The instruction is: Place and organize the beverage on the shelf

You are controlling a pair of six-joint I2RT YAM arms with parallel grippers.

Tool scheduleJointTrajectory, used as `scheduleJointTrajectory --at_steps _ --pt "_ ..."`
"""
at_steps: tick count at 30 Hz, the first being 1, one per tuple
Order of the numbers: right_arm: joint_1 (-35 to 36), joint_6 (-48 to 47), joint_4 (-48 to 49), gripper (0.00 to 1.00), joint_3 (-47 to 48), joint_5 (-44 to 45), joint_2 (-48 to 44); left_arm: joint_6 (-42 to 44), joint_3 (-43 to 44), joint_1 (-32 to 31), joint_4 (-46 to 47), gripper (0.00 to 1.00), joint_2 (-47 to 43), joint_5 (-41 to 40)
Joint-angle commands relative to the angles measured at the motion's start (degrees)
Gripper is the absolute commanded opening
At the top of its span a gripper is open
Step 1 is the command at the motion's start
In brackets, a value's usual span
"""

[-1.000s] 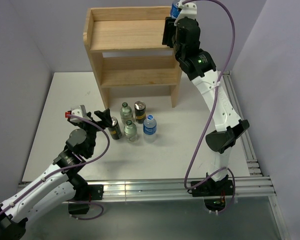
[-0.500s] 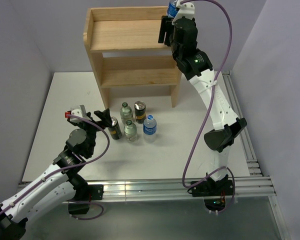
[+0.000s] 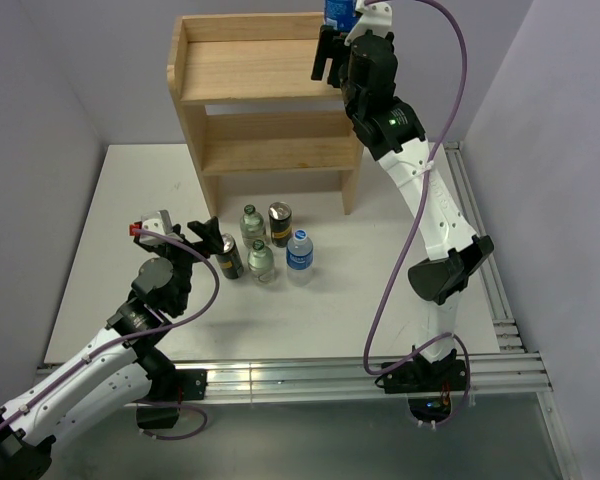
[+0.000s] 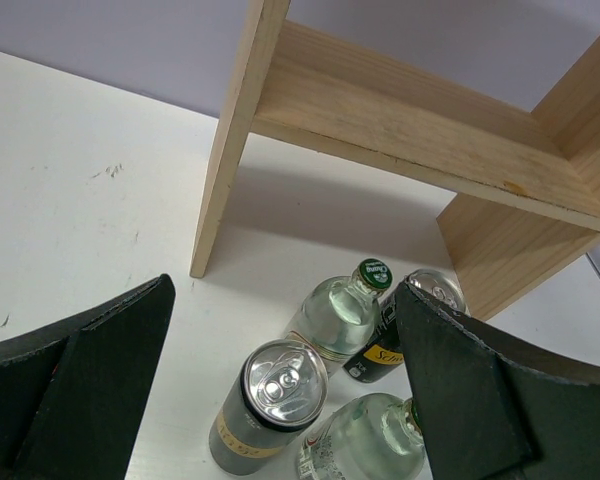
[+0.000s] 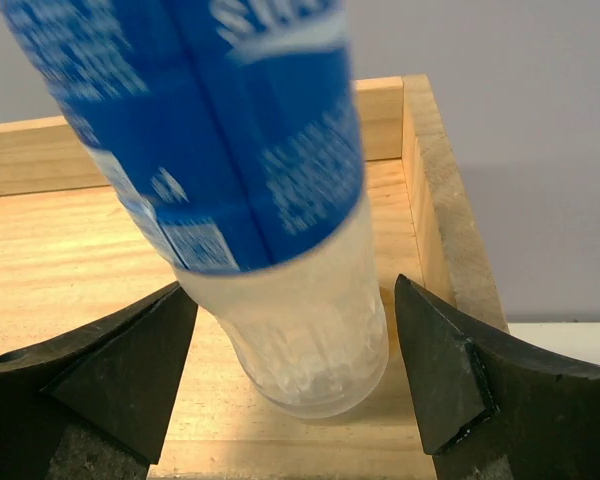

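Observation:
The wooden shelf (image 3: 265,85) stands at the back. A blue-labelled plastic bottle (image 3: 338,12) rests at the right end of its top tier, leaning, its label blurred in the right wrist view (image 5: 280,280). My right gripper (image 3: 326,55) is open, with a finger close on either side of the bottle's base. On the table stand two dark cans (image 3: 229,256) (image 3: 280,217), two glass bottles (image 3: 250,222) (image 3: 261,260) and a second plastic bottle (image 3: 299,252). My left gripper (image 3: 208,238) is open, just left of the near can (image 4: 270,400), its fingers spread wide above the group.
The shelf's lower tier (image 3: 275,150) holds nothing. Its side panel (image 4: 235,150) stands just behind the group of drinks. Purple cables run along both arms. A metal rail (image 3: 480,260) borders the table's right edge.
My right gripper has shifted a little left along the top tier, and more of the blue bottle shows above it. The left arm and the drinks on the table have not moved.

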Motion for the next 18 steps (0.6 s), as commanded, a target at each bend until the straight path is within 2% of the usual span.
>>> scheduleJointTrajectory --at_steps 1,11,18 --pt "-0.63 -0.62 2.83 0.86 -0.21 1.63 0.15 1.30 0.44 -0.27 1.89 0.99 -0.52 -0.73" --pt "-0.63 -0.27 3.63 0.86 -3.11 2.60 -1.16 1.30 0.44 -0.18 1.72 0.99 -0.52 -0.73" --pt "-0.54 0.78 5.91 0.87 -10.14 3.04 -5.20 1.22 0.35 -0.18 1.72 0.99 -0.43 -0.73"
